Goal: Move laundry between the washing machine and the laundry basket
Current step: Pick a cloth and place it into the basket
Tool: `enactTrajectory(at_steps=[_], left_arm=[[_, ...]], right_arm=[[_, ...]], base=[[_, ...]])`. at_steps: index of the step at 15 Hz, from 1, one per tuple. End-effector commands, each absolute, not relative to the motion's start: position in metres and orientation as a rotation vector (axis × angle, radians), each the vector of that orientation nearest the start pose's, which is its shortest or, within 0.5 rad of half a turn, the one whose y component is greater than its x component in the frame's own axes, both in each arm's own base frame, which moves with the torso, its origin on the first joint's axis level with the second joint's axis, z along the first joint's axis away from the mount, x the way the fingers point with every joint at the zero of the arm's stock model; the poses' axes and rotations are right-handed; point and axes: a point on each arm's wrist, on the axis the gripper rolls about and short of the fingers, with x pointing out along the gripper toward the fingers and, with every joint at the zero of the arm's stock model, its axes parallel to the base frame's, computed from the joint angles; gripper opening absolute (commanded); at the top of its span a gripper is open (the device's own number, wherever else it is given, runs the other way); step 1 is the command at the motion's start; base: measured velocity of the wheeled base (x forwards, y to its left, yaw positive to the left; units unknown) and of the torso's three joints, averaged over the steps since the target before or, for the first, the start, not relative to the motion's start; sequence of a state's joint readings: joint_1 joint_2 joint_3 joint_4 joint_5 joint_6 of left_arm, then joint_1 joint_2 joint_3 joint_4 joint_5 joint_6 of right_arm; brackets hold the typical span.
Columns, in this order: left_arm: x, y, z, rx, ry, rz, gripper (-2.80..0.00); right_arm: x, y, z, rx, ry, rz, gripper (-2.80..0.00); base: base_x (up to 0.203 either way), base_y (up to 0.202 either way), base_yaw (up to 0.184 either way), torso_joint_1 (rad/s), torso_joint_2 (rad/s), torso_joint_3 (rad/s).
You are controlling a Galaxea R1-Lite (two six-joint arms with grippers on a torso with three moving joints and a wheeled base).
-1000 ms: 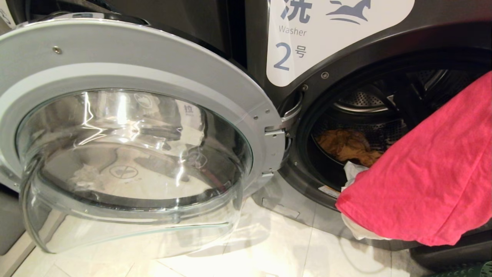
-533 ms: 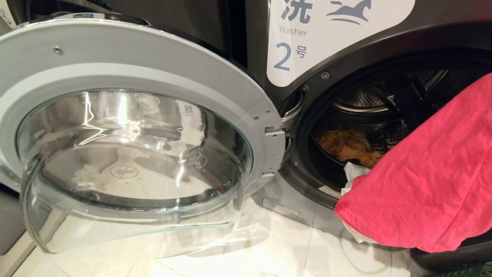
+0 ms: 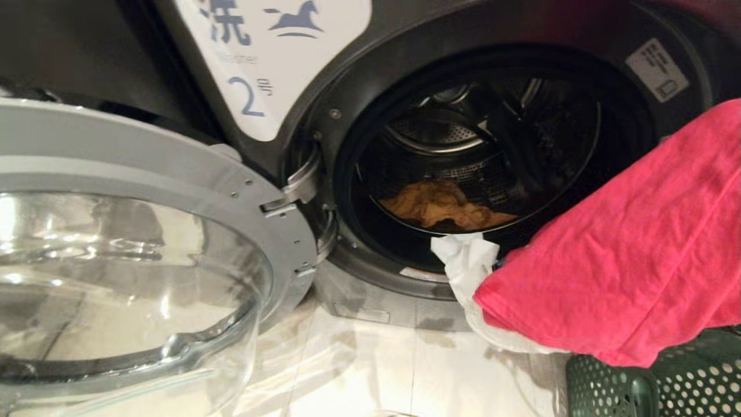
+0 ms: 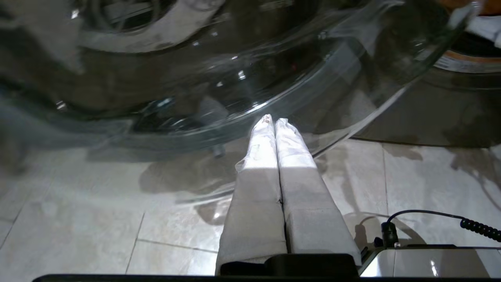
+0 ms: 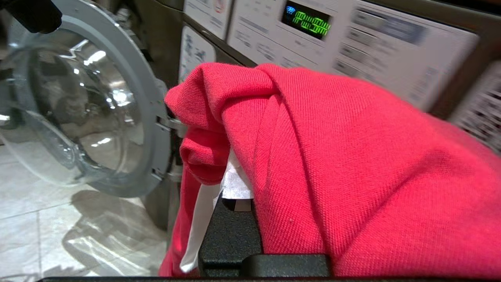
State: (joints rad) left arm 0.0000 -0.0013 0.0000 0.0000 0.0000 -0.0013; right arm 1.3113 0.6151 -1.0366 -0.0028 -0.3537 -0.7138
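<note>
The washing machine (image 3: 347,87) marked 2 stands with its door (image 3: 145,174) swung wide to the left. An orange-yellow garment (image 3: 440,208) lies in the drum. A white garment (image 3: 466,260) hangs over the drum's lip and runs under the red-pink garment (image 3: 625,243). That red-pink cloth hangs at the right, above the green laundry basket (image 3: 666,382). My right gripper (image 5: 250,168) is buried under it and shut on it; only a white-wrapped finger (image 5: 235,188) shows. My left gripper (image 4: 273,122) is shut and empty, low under the glass door.
The bulging glass of the open door (image 4: 242,78) fills the left side, close above my left gripper. Pale floor tiles (image 3: 376,370) lie before the washer. A control panel with a green display (image 5: 307,23) sits above the door opening.
The whole head view has shifted: the drum opening now sits in the middle and more of the basket shows. The red-pink garment still hangs from my right gripper, a little lower.
</note>
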Motion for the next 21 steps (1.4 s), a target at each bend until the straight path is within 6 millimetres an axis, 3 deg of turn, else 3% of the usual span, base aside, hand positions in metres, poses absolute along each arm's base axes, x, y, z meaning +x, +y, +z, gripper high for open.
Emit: enactTrajectory(at_steps=[1,8,13,16,21], left_arm=[[-0.023,0.0,0.075,-0.002,0.0,0.0,-2.8],[-0.023,0.0,0.075,-0.002,0.0,0.0,-2.8],[-0.023,0.0,0.075,-0.002,0.0,0.0,-2.8],[-0.023,0.0,0.075,-0.002,0.0,0.0,-2.8],[-0.023,0.0,0.075,-0.002,0.0,0.0,-2.8]], right_arm=[[0.002,-0.024,0.355,-0.336,-0.606,0.778,-2.8],[0.002,-0.023,0.354,-0.34,-0.603,0.78,-2.8],[0.003,-0.025,0.358,-0.323,-0.566,0.701,-2.8],[0.005,-0.028,0.376,-0.215,-0.491,0.559,-2.8],[0.006,-0.035,0.435,-0.1,-0.498,0.434,-2.8]], base=[[0.002,0.011,-0.173,0.002,0.0,0.0],[0.0,0.006,-0.165,0.003,0.0,0.0],[0.0,0.0,-0.016,0.0,0.0,0.001],[0.0,0.0,0.0,0.0,0.0,0.0],[0.0,0.0,0.0,0.0,0.0,0.0]])
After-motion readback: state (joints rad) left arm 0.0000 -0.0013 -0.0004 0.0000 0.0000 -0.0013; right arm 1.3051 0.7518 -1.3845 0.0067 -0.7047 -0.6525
